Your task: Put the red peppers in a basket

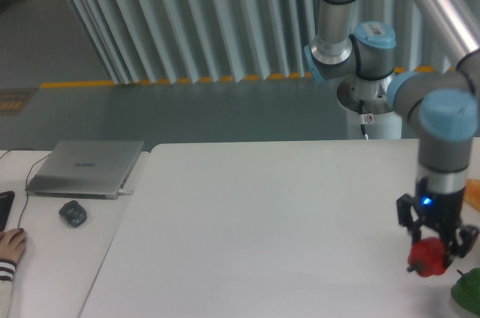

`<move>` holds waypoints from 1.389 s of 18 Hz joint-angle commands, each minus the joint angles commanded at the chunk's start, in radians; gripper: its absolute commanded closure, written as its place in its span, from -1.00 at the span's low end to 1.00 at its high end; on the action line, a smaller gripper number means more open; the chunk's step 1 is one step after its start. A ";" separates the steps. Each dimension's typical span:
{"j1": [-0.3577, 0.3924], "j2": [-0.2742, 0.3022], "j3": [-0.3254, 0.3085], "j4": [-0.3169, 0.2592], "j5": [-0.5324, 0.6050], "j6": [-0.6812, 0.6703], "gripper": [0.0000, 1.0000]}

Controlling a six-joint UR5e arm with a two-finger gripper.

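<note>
A small glossy red pepper (428, 256) hangs a little above the white table (255, 228) near its right front corner. My gripper (433, 252) points straight down and is shut on it, with the dark fingers on either side of the pepper. No basket shows in this view.
A green pepper (469, 286) lies at the bottom right corner, just right of and below the held pepper. An orange-yellow object (473, 192) sits at the right edge. On the left desk are a closed laptop (85, 167), a mouse (73, 214) and a person's hand (10, 247).
</note>
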 joint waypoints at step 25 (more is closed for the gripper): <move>0.467 -0.164 -0.009 0.196 0.187 0.408 -0.80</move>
